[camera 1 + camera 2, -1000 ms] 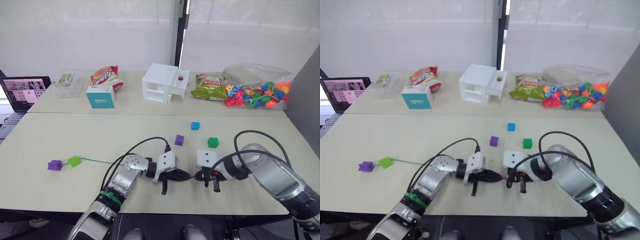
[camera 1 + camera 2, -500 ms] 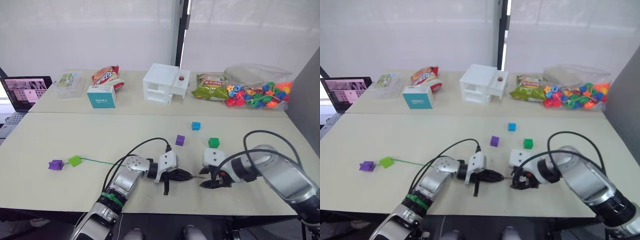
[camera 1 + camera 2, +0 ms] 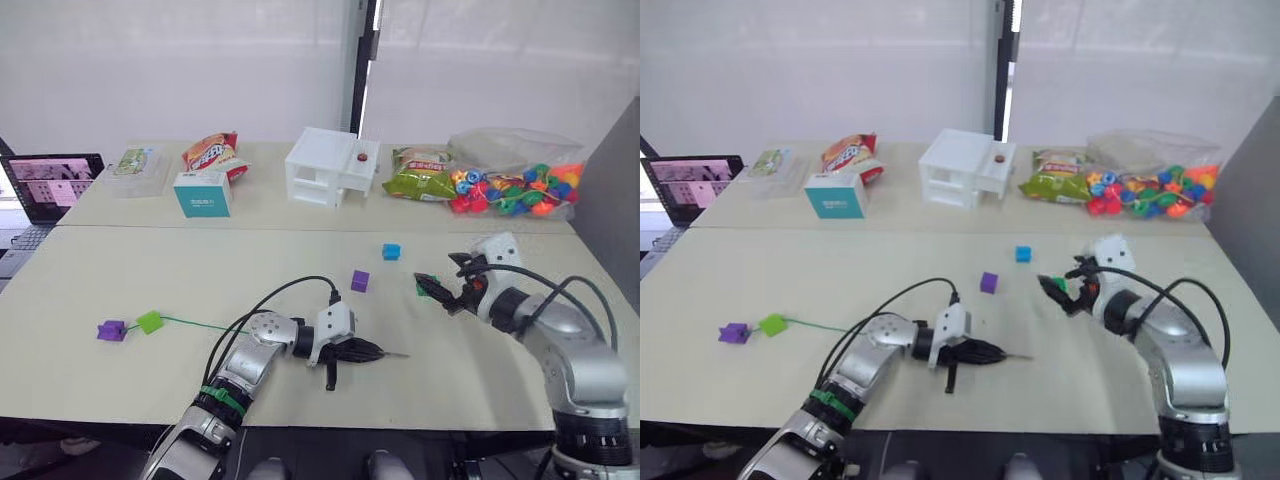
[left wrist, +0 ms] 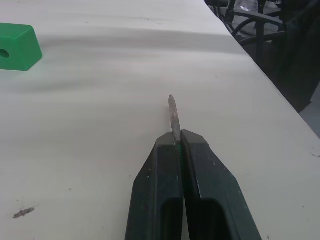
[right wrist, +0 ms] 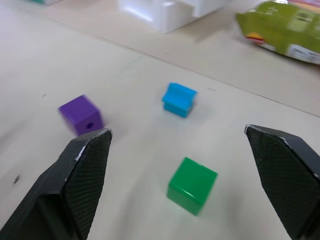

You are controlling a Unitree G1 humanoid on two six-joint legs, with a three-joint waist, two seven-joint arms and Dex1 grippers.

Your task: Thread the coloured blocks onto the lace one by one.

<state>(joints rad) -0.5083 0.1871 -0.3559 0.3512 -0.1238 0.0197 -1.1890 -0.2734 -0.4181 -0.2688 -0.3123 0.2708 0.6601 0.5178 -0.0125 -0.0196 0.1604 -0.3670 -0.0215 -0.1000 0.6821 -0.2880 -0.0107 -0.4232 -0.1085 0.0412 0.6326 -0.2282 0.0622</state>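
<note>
Near the front edge of the table [image 3: 120, 270], the lace [image 3: 185, 321] ran as a thin green cord from the two blocks already on it, a purple block [image 3: 110, 330] and a lime green block [image 3: 148, 321] at about nine o'clock, across to the left gripper [image 3: 362, 350]; that gripper was pinched tight on the cord just behind its stiff greyish tip [image 4: 173, 115], which stuck out past the fingertips toward three o'clock, its long axis lying roughly level with the tabletop; three blocks lay loose and well apart from the tip, at about eleven to one o'clock from it: a second purple block [image 3: 360, 281], a blue block [image 3: 391, 251] farther back, and a darker green block [image 5: 192, 184] nearest, to their right; the right gripper [image 3: 440, 291] hung over that green block with its fingers spread wide and nothing between them, the block sitting on the table between and beneath the two pads in the right wrist view; so the right arm was plainly the nearer one to the loose blocks, and the green one looked like its target; the coming move, as I judged it, turned on closing on that block so that its hole stayed clear, then bringing the hole into line with the tip's three o'clock axis; in the left wrist view a hole showed on one side face of the green block; a bag of bright beads [image 3: 515, 190] sat at the far right, apart from all this.
</note>
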